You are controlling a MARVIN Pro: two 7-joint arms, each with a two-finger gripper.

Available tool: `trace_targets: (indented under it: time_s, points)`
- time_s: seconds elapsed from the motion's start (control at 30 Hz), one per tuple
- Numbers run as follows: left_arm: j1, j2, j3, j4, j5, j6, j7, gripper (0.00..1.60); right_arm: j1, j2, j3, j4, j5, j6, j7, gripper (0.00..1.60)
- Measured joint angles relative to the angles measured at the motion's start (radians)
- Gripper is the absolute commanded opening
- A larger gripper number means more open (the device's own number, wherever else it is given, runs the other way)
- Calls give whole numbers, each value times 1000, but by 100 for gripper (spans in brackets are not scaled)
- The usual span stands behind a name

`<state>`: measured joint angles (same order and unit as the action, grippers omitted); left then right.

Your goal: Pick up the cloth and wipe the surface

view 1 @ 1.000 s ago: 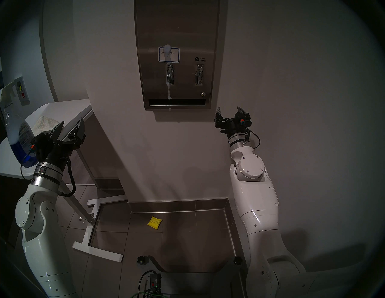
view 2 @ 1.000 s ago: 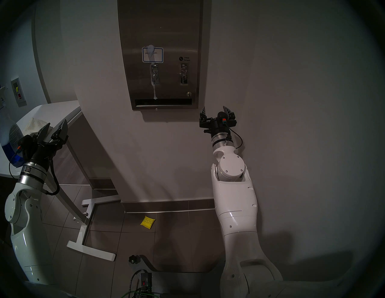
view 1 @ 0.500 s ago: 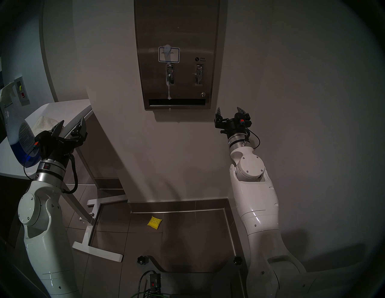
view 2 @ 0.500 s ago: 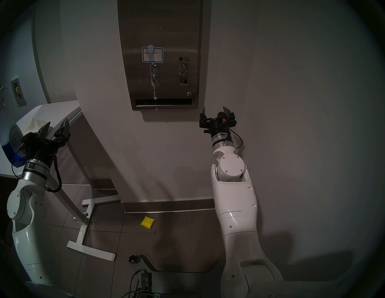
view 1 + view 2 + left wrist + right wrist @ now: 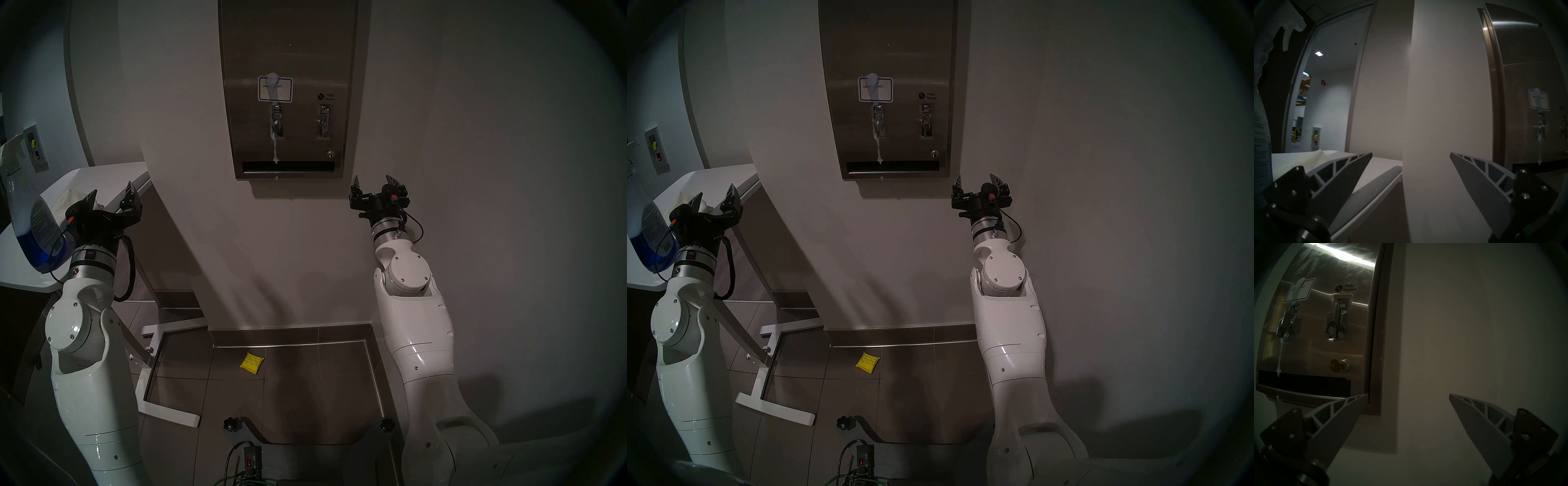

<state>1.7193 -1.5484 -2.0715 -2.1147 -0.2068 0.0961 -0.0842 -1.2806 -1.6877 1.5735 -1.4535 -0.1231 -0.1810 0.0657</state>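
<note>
The off-white cloth [image 5: 69, 200] lies crumpled on the white table at the left; it also shows in the left wrist view [image 5: 1311, 161]. The stainless-steel dispenser front [image 5: 288, 51] hangs on the wall, with a blue-bordered label [image 5: 274, 89] and a white foam streak [image 5: 275, 149] running down to its dark slot. My left gripper [image 5: 112, 190] is open and empty, just right of the cloth at the table's edge. My right gripper [image 5: 372, 177] is open and empty, below the dispenser's right corner [image 5: 1373, 404].
A spray bottle [image 5: 30, 220] with blue liquid stands on the white table [image 5: 112, 173], left of the cloth. A small yellow quilted pad [image 5: 251, 363] lies on the tiled floor. The table's white foot frame [image 5: 152, 404] stands on the floor. A wall corner [image 5: 1407, 101] rises beside the table.
My left arm has moved forward and right, bringing its open gripper closer to the cloth and covering more of it. The right arm has not moved.
</note>
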Motion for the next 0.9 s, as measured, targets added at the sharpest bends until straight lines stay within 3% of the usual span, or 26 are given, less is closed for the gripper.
trace_targets:
  time_s: [0.37,0.9]
  points:
    - [-94,-38,33,22,27,165,210,160,0,2,-2,1,2,0,-2,160]
    - [-192,-46,61,47,57,283,366,160,0,5,-6,1,5,0,-5,160]
